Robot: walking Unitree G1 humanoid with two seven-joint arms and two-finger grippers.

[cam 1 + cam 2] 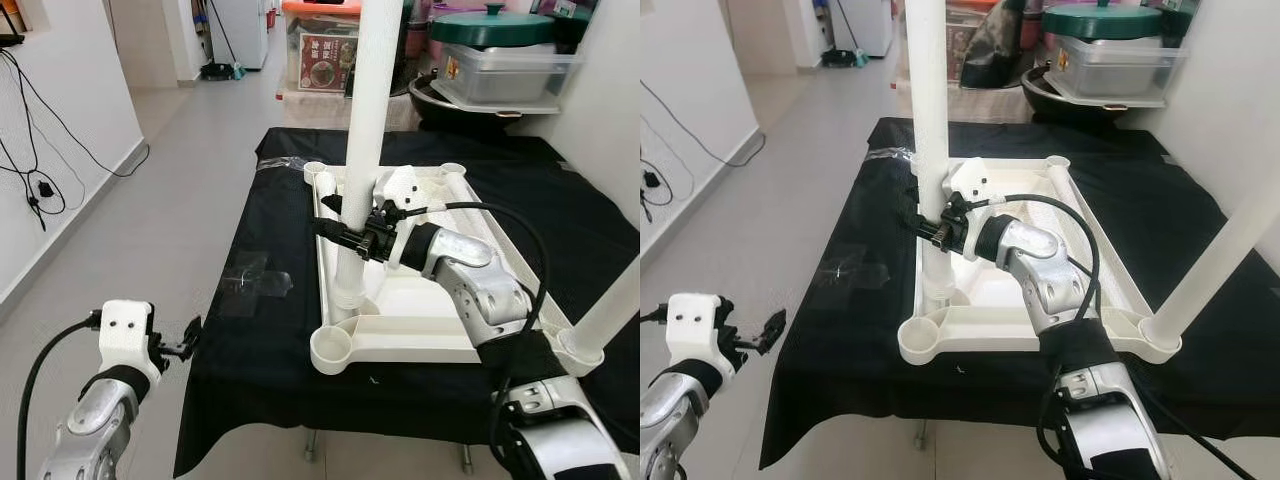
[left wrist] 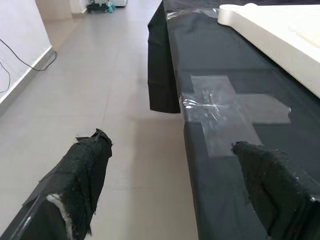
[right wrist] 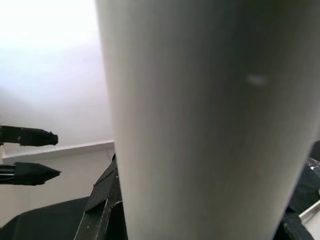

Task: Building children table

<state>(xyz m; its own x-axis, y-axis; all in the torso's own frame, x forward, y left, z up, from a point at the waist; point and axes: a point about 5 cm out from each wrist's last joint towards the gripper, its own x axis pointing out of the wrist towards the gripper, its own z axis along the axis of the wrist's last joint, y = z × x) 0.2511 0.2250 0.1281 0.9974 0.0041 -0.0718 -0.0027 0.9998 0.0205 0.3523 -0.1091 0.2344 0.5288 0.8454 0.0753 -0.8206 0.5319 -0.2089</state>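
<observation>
A white children's table top point(image 1: 400, 305) lies upside down on a black-clothed table point(image 1: 270, 340). My right gripper point(image 1: 345, 228) is shut on a white table leg point(image 1: 365, 120), holding it upright with its lower end just behind the empty front-left corner socket point(image 1: 333, 348). In the right wrist view that leg point(image 3: 200, 120) stands close before the camera. A second white leg point(image 1: 1220, 255) stands slanted in the front-right corner socket. My left gripper point(image 2: 175, 170) is open and low, off the cloth's left edge, with nothing between its fingers point(image 2: 85, 170).
A patch of clear tape point(image 1: 255, 280) sits on the cloth near its left edge. Storage boxes and a lidded pot point(image 1: 495, 55) stand behind the table. Cables point(image 1: 40, 185) hang on the left wall. Tiled floor point(image 1: 170, 200) stretches along the left.
</observation>
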